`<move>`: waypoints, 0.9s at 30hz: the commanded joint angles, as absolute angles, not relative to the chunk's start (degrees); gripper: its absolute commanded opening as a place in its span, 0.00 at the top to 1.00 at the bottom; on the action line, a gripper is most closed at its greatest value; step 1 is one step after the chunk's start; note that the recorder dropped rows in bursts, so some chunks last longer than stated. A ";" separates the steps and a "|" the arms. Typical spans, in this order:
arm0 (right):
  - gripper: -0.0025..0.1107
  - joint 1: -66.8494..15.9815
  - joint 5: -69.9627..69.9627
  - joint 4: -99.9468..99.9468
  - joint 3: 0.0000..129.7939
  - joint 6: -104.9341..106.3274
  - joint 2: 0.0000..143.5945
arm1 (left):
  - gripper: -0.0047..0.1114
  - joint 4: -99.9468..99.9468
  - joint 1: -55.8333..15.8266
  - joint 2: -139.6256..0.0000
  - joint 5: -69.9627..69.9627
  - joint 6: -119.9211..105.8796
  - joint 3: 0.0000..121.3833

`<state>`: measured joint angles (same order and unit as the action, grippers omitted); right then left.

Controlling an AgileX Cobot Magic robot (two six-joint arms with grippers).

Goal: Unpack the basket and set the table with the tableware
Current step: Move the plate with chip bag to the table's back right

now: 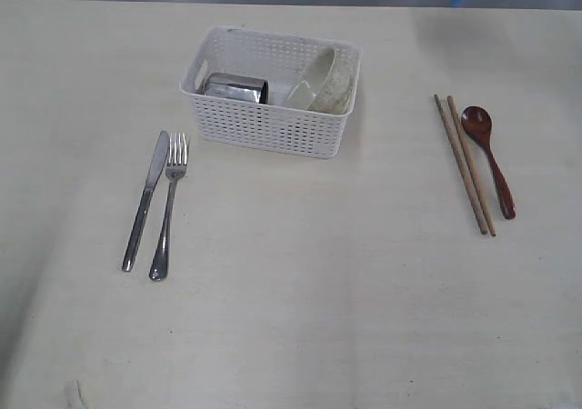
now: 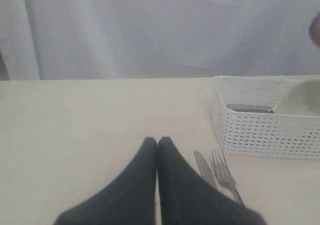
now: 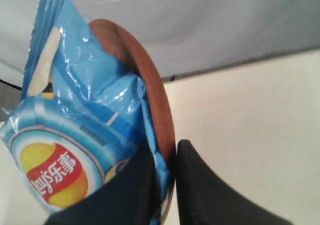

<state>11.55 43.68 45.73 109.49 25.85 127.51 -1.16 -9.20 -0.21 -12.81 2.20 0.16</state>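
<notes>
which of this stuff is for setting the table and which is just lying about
For the job: basket, cup, bowl, knife, fork, chopsticks, spoon, plate.
Not part of it: snack bag, pinched with the plate in the right hand.

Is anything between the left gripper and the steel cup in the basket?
Yes: the perforated near wall of the basket stands between the left gripper and the steel cup; the knife and fork lie beside the gripper. From above, the cup is uncovered.
</notes>
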 commanded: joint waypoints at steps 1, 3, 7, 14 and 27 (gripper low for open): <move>0.98 14.60 50.23 48.14 109.90 18.55 133.63 | 0.96 -1.79 -9.26 0.00 -12.20 2.18 0.00; 0.98 14.66 51.55 47.75 109.90 16.86 136.26 | 0.96 -1.79 -9.26 0.00 -12.20 2.18 0.00; 0.98 13.99 51.83 47.30 109.90 13.88 139.58 | 0.96 -1.79 -9.26 0.00 -12.20 2.18 0.00; 0.94 12.52 47.69 42.08 109.90 9.87 140.87 | 0.96 -1.79 -9.26 0.00 -12.20 2.18 0.00; 0.56 13.38 49.37 41.87 110.56 11.30 136.18 | 0.96 -1.79 -9.26 0.00 -12.20 2.18 0.00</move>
<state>12.41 49.01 42.11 110.10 10.03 139.19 -1.16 -9.20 -0.21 -12.81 2.20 0.16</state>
